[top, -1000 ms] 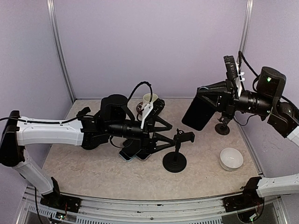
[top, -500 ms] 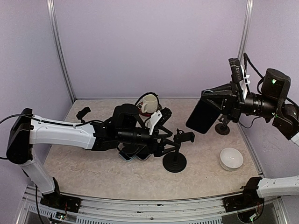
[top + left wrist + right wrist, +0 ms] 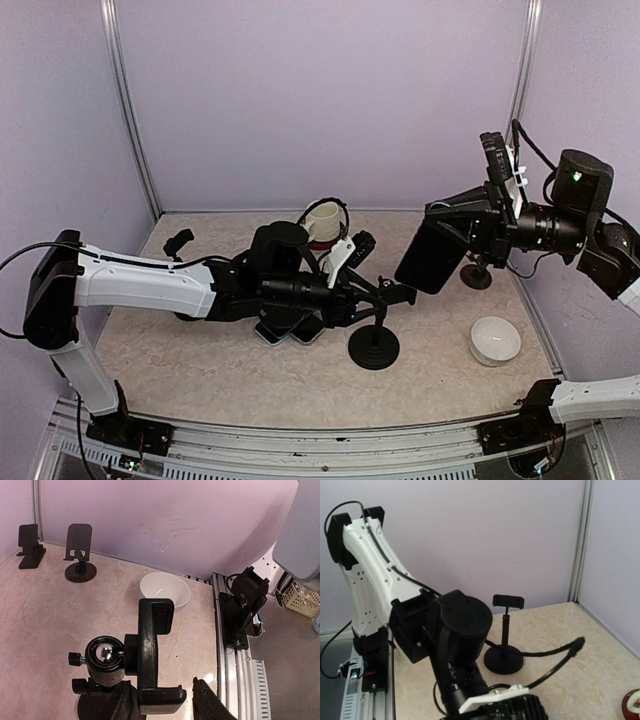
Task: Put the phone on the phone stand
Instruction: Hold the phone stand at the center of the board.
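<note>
The phone (image 3: 432, 252) hangs tilted in the air over the right back part of the worktop (image 3: 200, 370), clamped in the right gripper (image 3: 462, 228). The phone stand (image 3: 375, 345) stands mid-worktop, well apart from it. The left gripper (image 3: 385, 298) straddles its clamp head, spread, one finger clear of it. I judge the carry is in hand; next the phone must reach the clamp and line up with it. The white bowl (image 3: 495, 340) near the right edge is empty; the cup (image 3: 322, 213) at the back edge hides its contents.
</note>
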`<state>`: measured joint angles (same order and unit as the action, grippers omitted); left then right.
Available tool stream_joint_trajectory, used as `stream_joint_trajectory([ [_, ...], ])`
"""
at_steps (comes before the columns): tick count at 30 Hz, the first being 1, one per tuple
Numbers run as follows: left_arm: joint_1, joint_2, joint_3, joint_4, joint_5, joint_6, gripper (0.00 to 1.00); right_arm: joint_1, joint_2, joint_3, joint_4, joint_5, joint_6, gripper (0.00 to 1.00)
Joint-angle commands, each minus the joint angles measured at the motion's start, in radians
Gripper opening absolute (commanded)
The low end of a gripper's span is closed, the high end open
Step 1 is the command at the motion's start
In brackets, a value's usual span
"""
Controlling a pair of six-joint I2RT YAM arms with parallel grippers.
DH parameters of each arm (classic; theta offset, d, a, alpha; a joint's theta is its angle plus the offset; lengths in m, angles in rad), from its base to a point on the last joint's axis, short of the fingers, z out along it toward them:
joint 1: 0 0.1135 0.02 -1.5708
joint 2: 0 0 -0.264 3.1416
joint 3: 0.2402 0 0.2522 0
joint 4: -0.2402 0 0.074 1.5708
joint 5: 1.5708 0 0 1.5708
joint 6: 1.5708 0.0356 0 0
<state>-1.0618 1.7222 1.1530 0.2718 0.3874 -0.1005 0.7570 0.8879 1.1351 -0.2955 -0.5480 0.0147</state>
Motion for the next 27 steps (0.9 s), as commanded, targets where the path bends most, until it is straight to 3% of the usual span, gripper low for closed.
stream_joint_trajectory([
  [1, -0.004, 0.019, 0.022, 0.015, 0.013, 0.011, 0.30, -0.006, -0.010, -0.004, 0.033, -0.019, -0.014, 0.00],
  [11, -0.003, 0.023, 0.021, 0.001, 0.043, 0.037, 0.00, -0.006, 0.036, -0.001, 0.022, -0.117, -0.033, 0.00],
  [19, 0.015, -0.008, 0.011, -0.008, 0.131, 0.080, 0.00, -0.006, 0.213, 0.045, -0.015, -0.341, -0.084, 0.00],
  [27, 0.016, -0.055, -0.023, -0.002, 0.208, 0.115, 0.00, 0.002, 0.347, 0.058, -0.031, -0.462, -0.129, 0.00],
])
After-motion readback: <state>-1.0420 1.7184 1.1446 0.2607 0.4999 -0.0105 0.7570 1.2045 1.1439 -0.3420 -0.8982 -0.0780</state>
